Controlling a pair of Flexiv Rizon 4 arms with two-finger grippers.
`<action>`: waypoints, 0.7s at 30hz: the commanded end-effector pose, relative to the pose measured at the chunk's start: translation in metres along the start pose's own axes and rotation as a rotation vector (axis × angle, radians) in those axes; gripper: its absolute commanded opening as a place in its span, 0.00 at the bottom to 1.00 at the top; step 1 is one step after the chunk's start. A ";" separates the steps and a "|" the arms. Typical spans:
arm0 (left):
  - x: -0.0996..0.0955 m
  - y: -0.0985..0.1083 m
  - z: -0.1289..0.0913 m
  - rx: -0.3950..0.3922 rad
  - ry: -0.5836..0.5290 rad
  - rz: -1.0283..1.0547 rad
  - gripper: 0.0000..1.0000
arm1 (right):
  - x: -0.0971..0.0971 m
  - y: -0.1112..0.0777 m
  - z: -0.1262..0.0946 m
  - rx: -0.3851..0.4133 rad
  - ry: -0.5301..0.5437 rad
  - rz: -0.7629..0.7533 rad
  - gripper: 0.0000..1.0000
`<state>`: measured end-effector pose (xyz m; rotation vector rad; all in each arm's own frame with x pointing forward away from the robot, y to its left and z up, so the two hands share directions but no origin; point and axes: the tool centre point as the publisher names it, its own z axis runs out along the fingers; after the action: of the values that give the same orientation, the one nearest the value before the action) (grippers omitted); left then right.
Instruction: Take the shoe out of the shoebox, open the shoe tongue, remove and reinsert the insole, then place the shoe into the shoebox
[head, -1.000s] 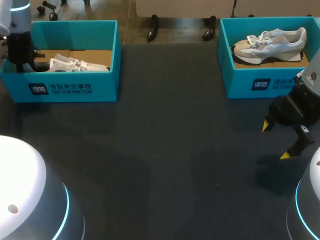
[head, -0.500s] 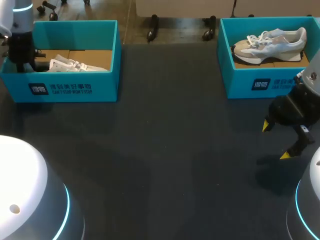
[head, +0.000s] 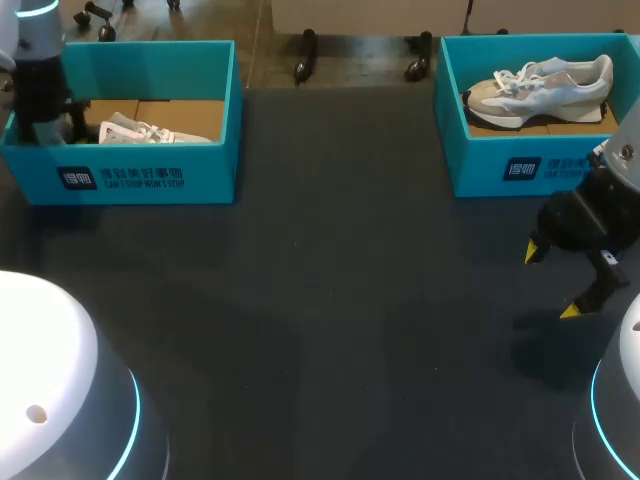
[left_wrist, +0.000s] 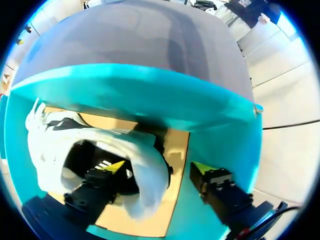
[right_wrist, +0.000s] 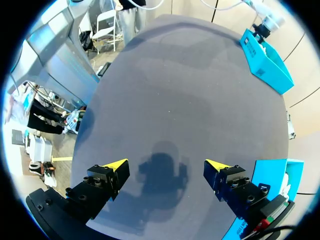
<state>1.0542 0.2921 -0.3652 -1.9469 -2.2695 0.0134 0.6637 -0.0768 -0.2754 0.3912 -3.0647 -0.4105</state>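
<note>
Nearest, at four o'clock, our right hand (head: 553, 280) hovers empty over the dark surface (head: 330, 300), fingers apart. At ten o'clock, inside the teal shoebox (left_wrist: 150, 100), our left hand (left_wrist: 157, 167) stands spread, one finger down the heel opening of the white sneaker (left_wrist: 50, 145). We judge it light, soft-collared, firm-soled: pinch the heel wall. White laces, dark lining.

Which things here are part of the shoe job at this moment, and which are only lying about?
In use: left shoebox; white shoe inside it; left hand, open, one finger in the shoe.
Lying about, it seems: right shoebox; grey and white shoe inside it; right hand, open above the table.
</note>
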 end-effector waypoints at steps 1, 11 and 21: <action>0.002 -0.005 -0.019 -0.012 -0.016 0.001 1.00 | 0.001 0.000 0.001 0.003 -0.001 0.000 1.00; -0.015 -0.025 -0.072 -0.069 -0.071 0.051 1.00 | 0.001 0.000 0.001 0.003 -0.001 0.000 1.00; -0.005 -0.052 -0.118 -0.067 -0.076 0.091 1.00 | 0.001 0.000 0.001 0.003 -0.001 0.000 1.00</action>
<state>1.0328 0.2652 -0.2635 -2.1069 -2.2542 0.0380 0.6637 -0.0768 -0.2754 0.3912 -3.0647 -0.4105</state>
